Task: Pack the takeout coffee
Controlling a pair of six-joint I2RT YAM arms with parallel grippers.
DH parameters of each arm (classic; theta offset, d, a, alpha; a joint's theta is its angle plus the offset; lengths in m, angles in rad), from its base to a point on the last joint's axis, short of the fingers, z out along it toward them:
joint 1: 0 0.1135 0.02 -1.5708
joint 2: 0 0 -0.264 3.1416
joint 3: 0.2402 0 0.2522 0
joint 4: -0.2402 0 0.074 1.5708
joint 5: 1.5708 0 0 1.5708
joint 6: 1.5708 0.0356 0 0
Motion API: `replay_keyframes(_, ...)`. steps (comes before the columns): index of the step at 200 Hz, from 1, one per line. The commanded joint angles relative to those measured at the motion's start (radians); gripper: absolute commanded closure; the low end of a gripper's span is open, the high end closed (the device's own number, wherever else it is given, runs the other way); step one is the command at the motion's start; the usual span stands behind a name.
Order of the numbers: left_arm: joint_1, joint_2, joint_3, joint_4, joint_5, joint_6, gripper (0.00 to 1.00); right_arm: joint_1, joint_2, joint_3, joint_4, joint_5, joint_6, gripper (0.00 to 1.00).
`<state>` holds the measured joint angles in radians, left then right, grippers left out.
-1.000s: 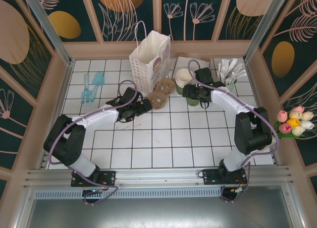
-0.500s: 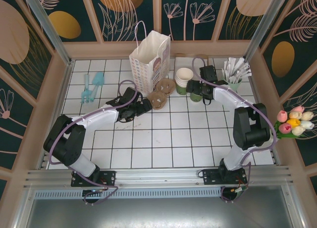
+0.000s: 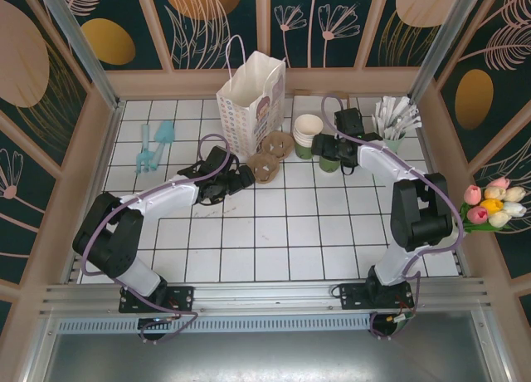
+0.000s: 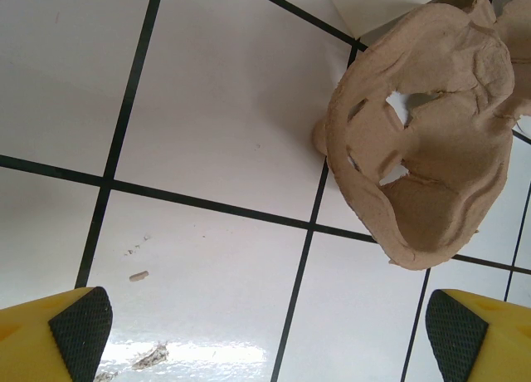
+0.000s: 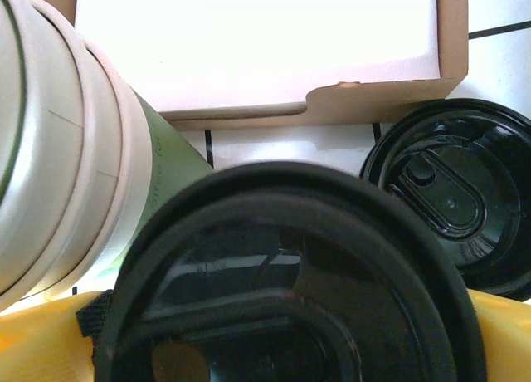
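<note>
Takeout coffee [image 3: 326, 161] is sitting at the upper right of the table [image 3: 274, 232] in the top view. It is a small green paper cup with a round black lid. In the right wrist view the lid is taking up the lower middle of the frame.

The right end effector [image 5: 290, 345] is open around the takeout coffee, with a yellow finger [image 5: 37, 340] showing on each side of it.

A stack of green cups [image 5: 75, 174] with cream insides is standing just beside the coffee, at the left of that frame. A loose black lid [image 5: 452, 195] is lying flat at the right, also very near. Behind both, a brown box [image 5: 382, 104] is sitting at the top.

In the top view, the white paper bag [image 3: 249, 100] is standing upright to the left of the stack. A brown cup holder [image 3: 270, 159] is lying between the bag and the coffee. A cup of white sticks [image 3: 390, 120] is standing to the right of the arm.

The left end effector [image 4: 265, 332] is spread wide with nothing in it. Its fingertips are showing in the two lower corners, and the cup holder is lying above them.

The coffee is sitting near the back wall, in a crowded spot. The middle and lower tiles are lying open.
</note>
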<state>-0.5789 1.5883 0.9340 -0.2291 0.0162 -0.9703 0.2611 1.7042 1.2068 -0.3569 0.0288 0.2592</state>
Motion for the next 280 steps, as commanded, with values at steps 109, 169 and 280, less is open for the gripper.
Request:
replay_keyframes(109, 0.0, -0.139, 0.012, 0.04, -0.038, 0.028, 0.01, 0.04, -0.207, 0.036, -0.1, 0.089, -0.009, 0.01)
replay_keyframes(169, 0.055, -0.298, 0.152, 0.057, -0.04, 0.023, 0.01, 0.236, -0.452, -0.087, 0.094, 0.283, 0.044, 0.01)
replay_keyframes(280, 0.054, 0.36, 1.304, -0.82, -0.218, -0.173, 0.06, 0.346, -0.564, -0.304, 0.403, 0.174, 0.156, 0.01)
